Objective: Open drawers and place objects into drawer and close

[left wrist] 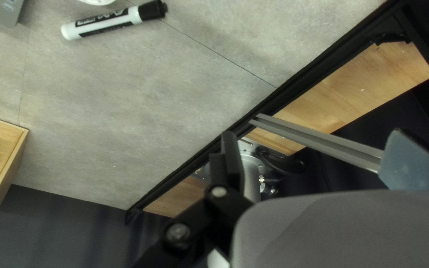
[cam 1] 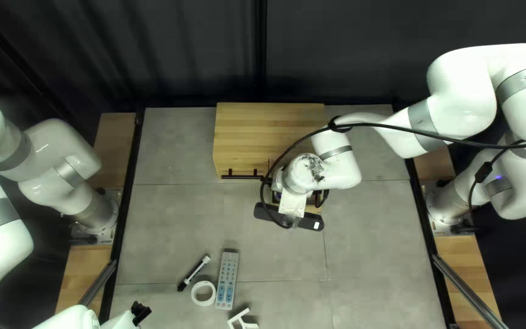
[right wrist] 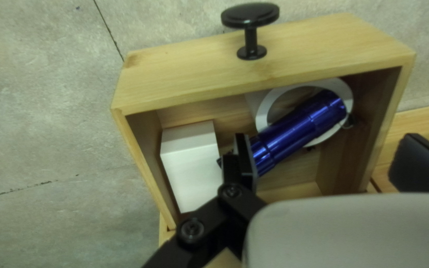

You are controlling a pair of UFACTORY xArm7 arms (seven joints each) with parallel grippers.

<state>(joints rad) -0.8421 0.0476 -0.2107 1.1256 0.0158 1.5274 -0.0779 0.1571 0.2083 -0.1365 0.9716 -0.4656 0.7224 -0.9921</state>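
At the top centre of the top left view stands your wooden cabinet [cam 1: 269, 134]; on the table lie a marker pen [cam 1: 197, 268], a tape roll [cam 1: 195, 293] and a remote control [cam 1: 227, 280]. The left wrist view shows your left gripper [left wrist: 315, 144] with fingers apart, the marker pen well off ahead; it looks light, stiff and apt to roll, so pinch mid-barrel. In the right wrist view, your right gripper [right wrist: 328, 146] is spread above the open drawer [right wrist: 184, 84] holding a blue flashlight [right wrist: 294, 129], white box [right wrist: 192, 168] and white ring [right wrist: 262, 111]. Expect the flashlight to be rigid, weighty, slick: grip square across its middle. Push the drawer shut beside its round knob [right wrist: 250, 16].
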